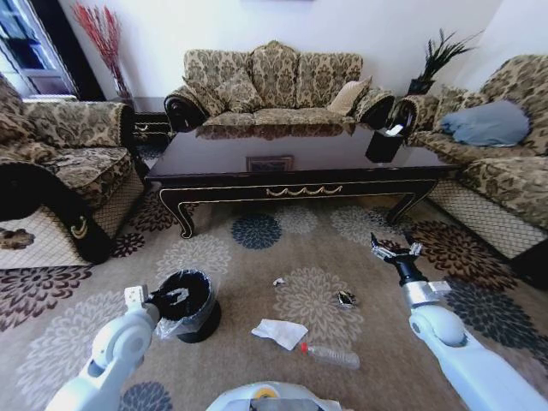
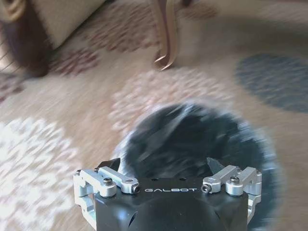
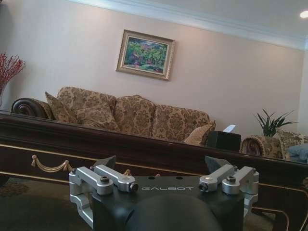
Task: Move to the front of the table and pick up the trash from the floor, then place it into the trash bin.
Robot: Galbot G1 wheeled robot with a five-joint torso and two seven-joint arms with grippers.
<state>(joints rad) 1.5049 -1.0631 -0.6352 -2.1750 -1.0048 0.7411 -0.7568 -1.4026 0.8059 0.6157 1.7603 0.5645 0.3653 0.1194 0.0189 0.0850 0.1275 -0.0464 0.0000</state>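
The left gripper [image 1: 163, 299] is held just over the rim of the small round black trash bin lined with a crinkly clear plastic bag [image 1: 190, 301]; in the left wrist view its jaws are seen spread apart with nothing between them, and the bin's dark mouth [image 2: 192, 144] lies directly beneath.

The right gripper [image 1: 395, 250] is raised above the beige carpet patterned with round flower medallions [image 1: 257, 274], its jaws released and empty, pointed toward the long low coffee table of glossy dark wood with gold ornament along its front edge [image 1: 300, 167].

4 pieces of trash are spread on the carpet between the 2 grippers: a crumpled white paper [image 1: 279, 332] near the bin, a clear plastic bottle with a red cap [image 1: 330, 355] just beside that paper, a dark shiny wrapper [image 1: 346, 299] nearer the right gripper, and a tiny white scrap [image 1: 278, 281] farther toward the table.
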